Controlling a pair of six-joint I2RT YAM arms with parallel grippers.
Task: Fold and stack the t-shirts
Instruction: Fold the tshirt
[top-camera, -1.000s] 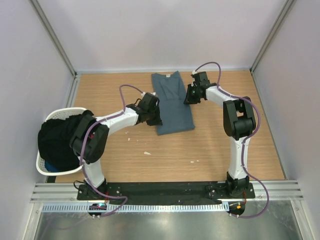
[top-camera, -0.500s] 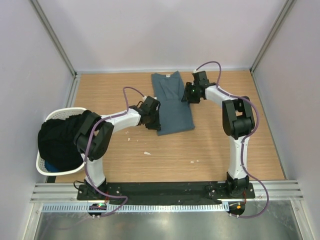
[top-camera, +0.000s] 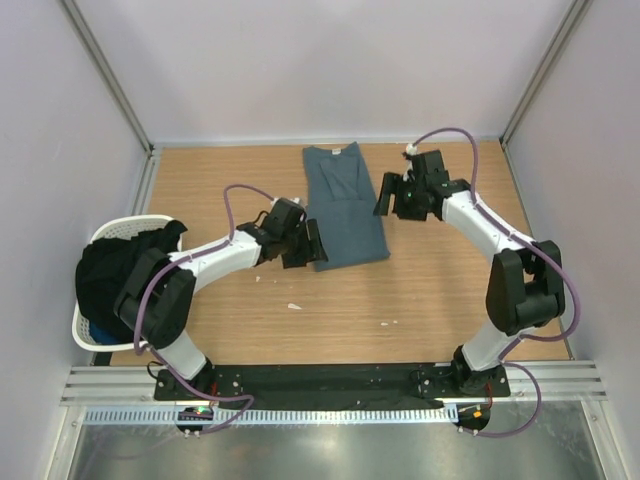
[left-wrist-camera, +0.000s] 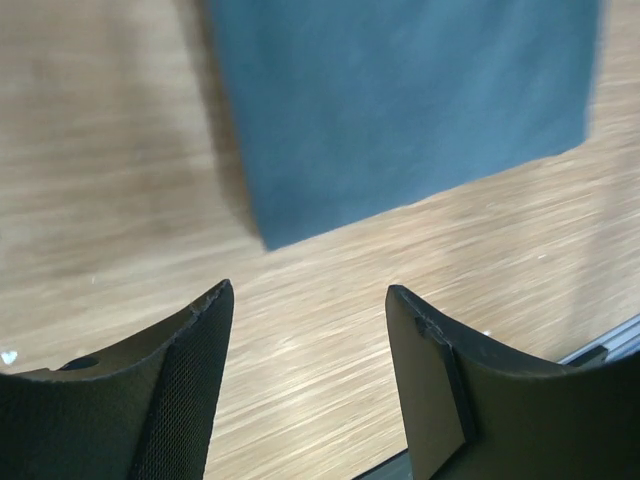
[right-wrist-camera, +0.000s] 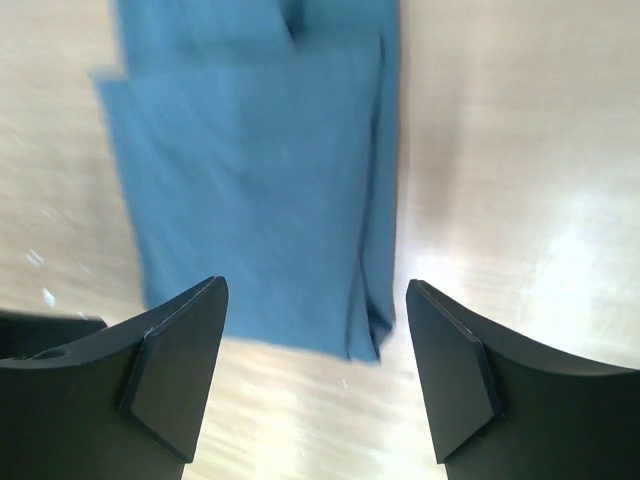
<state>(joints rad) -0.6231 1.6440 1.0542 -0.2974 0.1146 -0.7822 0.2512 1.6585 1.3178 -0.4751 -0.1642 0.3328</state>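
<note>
A slate blue-grey t-shirt (top-camera: 345, 205) lies flat on the wooden table, folded into a long narrow strip with a small white neck label at its far end. My left gripper (top-camera: 313, 245) hovers at the strip's near left corner, open, with only bare wood between its fingers (left-wrist-camera: 190, 380). The t-shirt (left-wrist-camera: 400, 110) lies just ahead of the left gripper (left-wrist-camera: 310, 290). My right gripper (top-camera: 384, 196) stands open just off the strip's right edge. In the right wrist view the t-shirt (right-wrist-camera: 250, 170) lies beyond the open right gripper (right-wrist-camera: 316, 285), untouched.
A white laundry basket (top-camera: 120, 226) stands at the table's left edge, heaped with dark clothes (top-camera: 115, 275). Small white scraps (top-camera: 294, 306) lie on the wood in front of the t-shirt. Walls and frame posts close in the table on three sides.
Both grippers have opened and let go of the t-shirt. The left one drew back toward the near left; the right one pulled off to the right as its arm swung outward.
</note>
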